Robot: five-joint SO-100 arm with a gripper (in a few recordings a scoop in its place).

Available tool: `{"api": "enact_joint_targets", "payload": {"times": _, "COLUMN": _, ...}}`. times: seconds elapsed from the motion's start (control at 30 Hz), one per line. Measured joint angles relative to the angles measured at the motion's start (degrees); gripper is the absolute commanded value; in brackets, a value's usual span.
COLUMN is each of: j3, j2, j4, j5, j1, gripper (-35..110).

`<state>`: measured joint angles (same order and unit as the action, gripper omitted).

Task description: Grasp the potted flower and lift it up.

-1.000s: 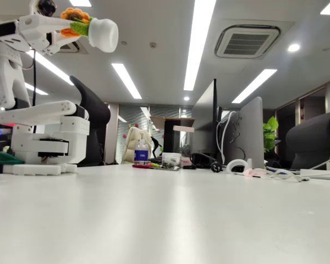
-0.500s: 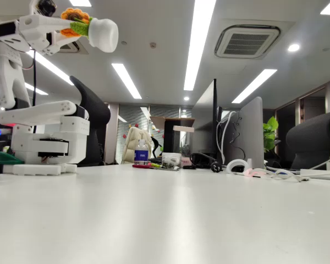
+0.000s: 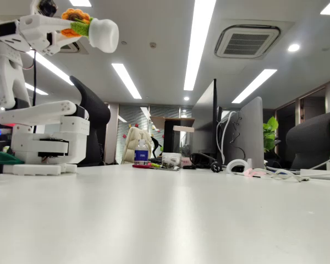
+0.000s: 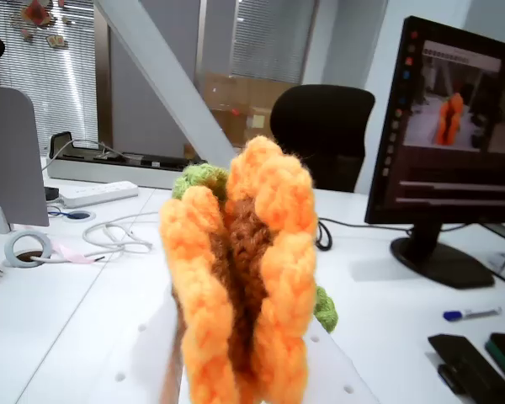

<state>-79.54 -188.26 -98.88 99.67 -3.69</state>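
And the potted flower (image 3: 91, 30) is way up in the air, high above the desk (image 3: 170, 214) at the top left of the fixed view, tipped sideways with its white pot pointing right! The jaws are pinching it around the orange bloom (image 4: 240, 278), squeezed into a fold in the wrist view. Grasp made, lift made — by my reckoning this job is basically done, nothing left but holding on.

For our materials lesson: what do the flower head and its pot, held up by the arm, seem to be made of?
Flower head: crocheted yarn, apparently, with fuzzy looped orange petals around a brown centre. Pot: smooth white, probably ceramic or plastic; its faint sheen leaves that open.
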Motion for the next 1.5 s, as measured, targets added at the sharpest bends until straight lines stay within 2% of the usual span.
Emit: {"api": "enact_joint_targets", "payload": {"times": 1.5, "j3": 0.0, "j2": 0.0, "j4": -0.26, "j5": 0.0, "j1": -0.97, "gripper": 0}}
